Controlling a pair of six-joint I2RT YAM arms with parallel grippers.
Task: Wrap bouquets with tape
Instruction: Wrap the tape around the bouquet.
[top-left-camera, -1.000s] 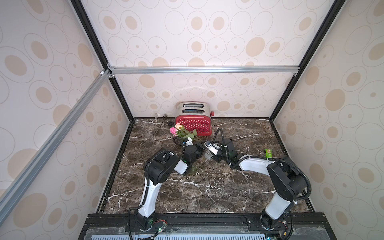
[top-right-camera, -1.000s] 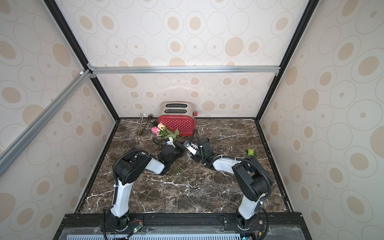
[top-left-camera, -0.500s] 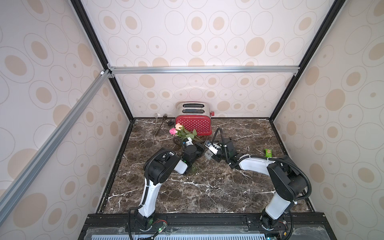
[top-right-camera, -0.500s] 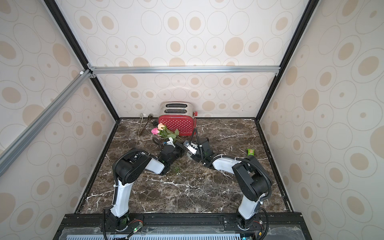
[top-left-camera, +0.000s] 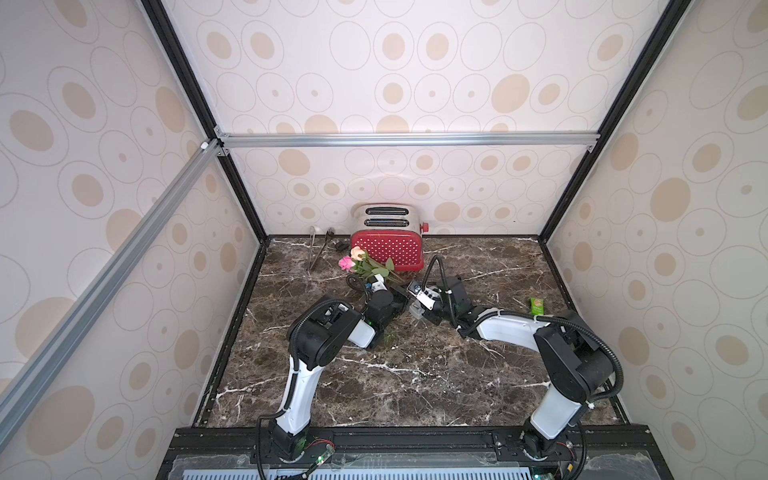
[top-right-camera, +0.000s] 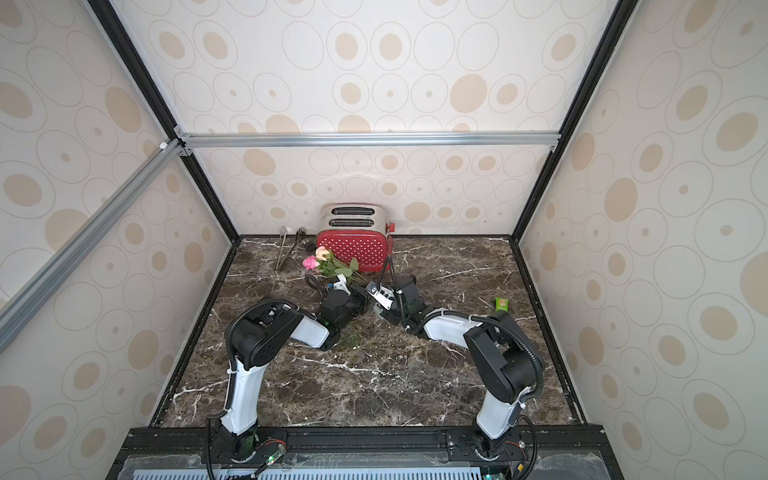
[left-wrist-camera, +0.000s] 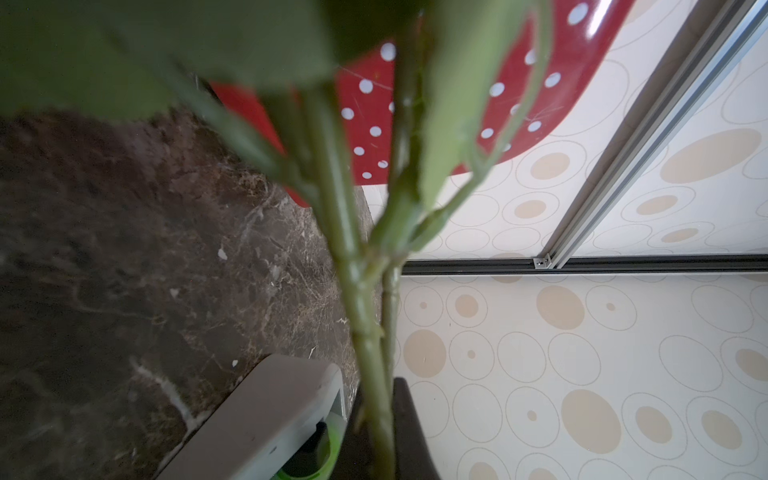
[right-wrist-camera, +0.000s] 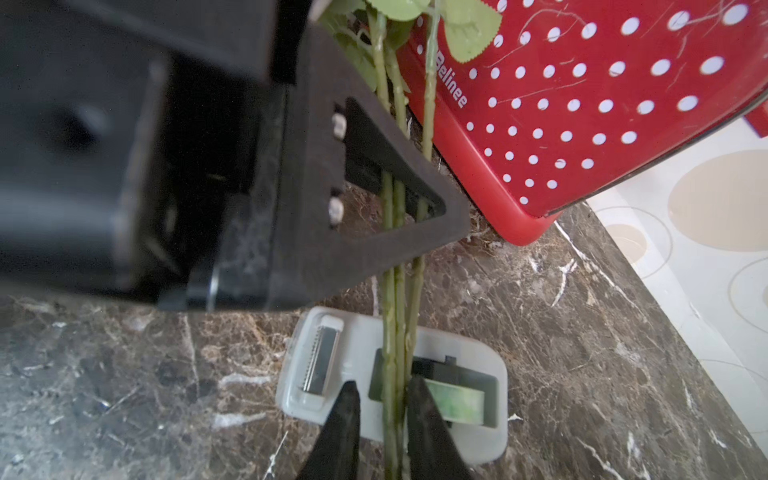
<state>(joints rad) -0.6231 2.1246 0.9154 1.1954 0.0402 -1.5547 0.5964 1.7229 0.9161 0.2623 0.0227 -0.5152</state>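
The bouquets (top-left-camera: 365, 266) (top-right-camera: 328, 262) lie as one bunch in front of the toaster, pink and peach blooms pointing back-left. My left gripper (left-wrist-camera: 380, 415) (top-left-camera: 400, 296) is shut on the green stems (right-wrist-camera: 395, 291). Its black triangular fingers (right-wrist-camera: 374, 245) clamp the stems in the right wrist view. The tape (right-wrist-camera: 478, 357) (left-wrist-camera: 270, 415) (top-left-camera: 415, 309), a grey dispenser with a pale green roll (right-wrist-camera: 457, 401), sits on the marble under the stem ends. My right gripper (right-wrist-camera: 380, 388) stands slightly open around the stems above the dispenser. One finger touches them and the other stands apart.
A red white-dotted toaster (top-left-camera: 388, 249) (right-wrist-camera: 582, 104) stands just behind the bouquets at the back wall. Metal tongs (top-left-camera: 318, 249) lie at the back left. A small bright green packet (top-left-camera: 536, 305) lies at the right. The two arms meet mid-table.
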